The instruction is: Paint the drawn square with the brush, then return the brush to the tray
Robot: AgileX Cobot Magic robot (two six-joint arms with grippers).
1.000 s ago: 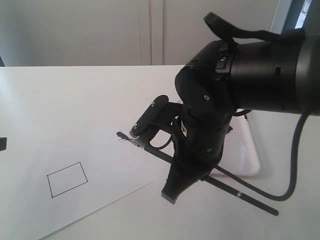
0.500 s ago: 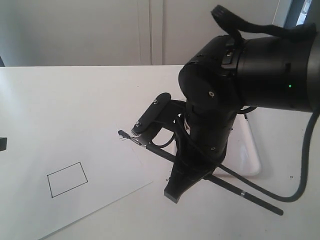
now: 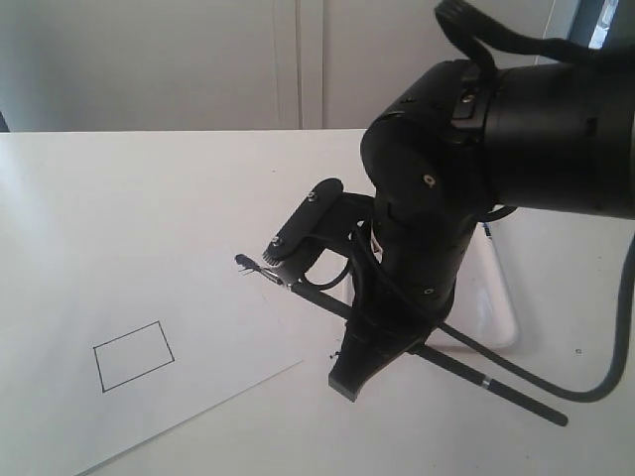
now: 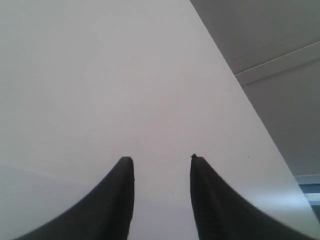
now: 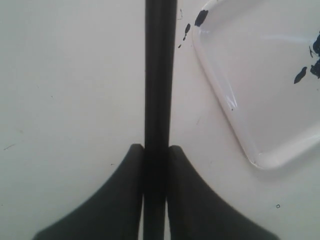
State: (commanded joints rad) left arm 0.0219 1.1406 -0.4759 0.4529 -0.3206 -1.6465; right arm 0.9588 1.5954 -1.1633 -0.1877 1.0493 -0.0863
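Observation:
The brush (image 3: 496, 390) is long and black and slants across the table. Its dark bristles (image 3: 242, 262) sit low near the far edge of the white paper (image 3: 198, 297); contact is unclear. My right gripper (image 3: 343, 382) is shut on the handle, and the right wrist view shows both fingers of that gripper (image 5: 155, 147) pressed against the brush (image 5: 160, 75). The drawn square (image 3: 134, 355) lies left of the bristles, its inside white. The clear tray (image 3: 504, 307) is mostly hidden behind the right arm; its corner (image 5: 225, 95) shows beside the handle. My left gripper (image 4: 161, 160) is open over bare white surface.
Dark paint specks (image 5: 201, 17) dot the table by the tray's corner, and more specks (image 5: 300, 75) lie inside it. The bulky right arm (image 3: 496, 129) blocks the middle right of the exterior view. A small black part (image 3: 5, 286) no longer pokes in at the left edge.
The right arm has shifted slightly to the right and carried the brush with it. The bristles edged a little right. The square is unchanged.

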